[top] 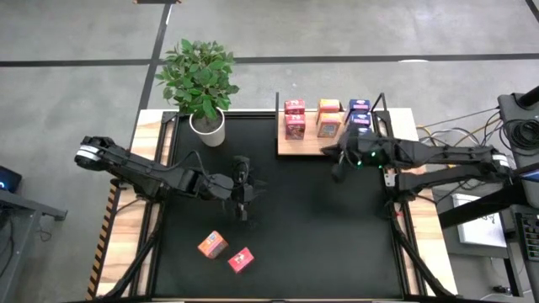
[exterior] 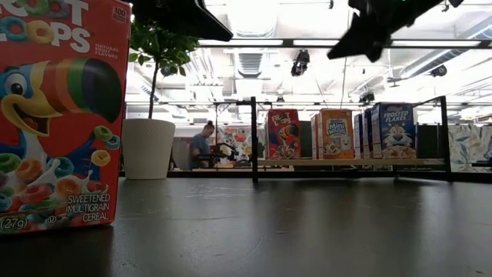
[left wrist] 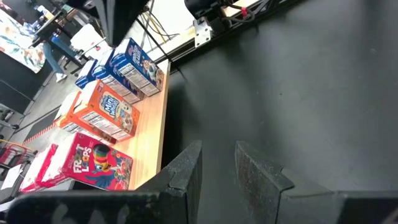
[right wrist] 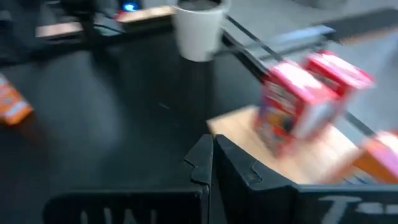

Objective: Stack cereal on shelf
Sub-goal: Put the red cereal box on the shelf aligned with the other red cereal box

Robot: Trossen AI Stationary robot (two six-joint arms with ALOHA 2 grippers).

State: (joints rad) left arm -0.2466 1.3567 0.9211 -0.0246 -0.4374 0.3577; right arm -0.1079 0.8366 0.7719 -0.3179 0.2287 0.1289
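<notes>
From above, the shelf (top: 305, 145) sits at the back of the black table (top: 286, 219), right of a potted plant (top: 200, 84). On its board stand red cereal boxes (top: 295, 119), orange ones (top: 328, 118) and blue ones (top: 360, 112), in 3 short rows. 2 more boxes lie near the front edge: an orange box (top: 212, 245) and a red box (top: 242, 259) just beside it. The left gripper (top: 242, 195) hangs over the middle of the table, holding nothing. The right gripper (top: 339, 160) is at the shelf's front edge, below the orange and blue rows.

From table height, a red Froot Loops box (exterior: 58, 115) fills the left side. Far back, the shelf (exterior: 346, 162) carries a red box (exterior: 283, 135), an orange box (exterior: 336, 135) and a blue Frosted Flakes box (exterior: 396, 131). A person (exterior: 202, 144) sits in the room beyond.

Past the left wrist, its fingers (left wrist: 186, 168) stand slightly apart with only bare table between them; the shelf's boxes (left wrist: 106, 112) line up well away.

Past the right wrist, its fingers (right wrist: 233, 165) are pressed together, empty, with the wooden board (right wrist: 298, 155) and 2 red boxes (right wrist: 305, 102) just ahead.
</notes>
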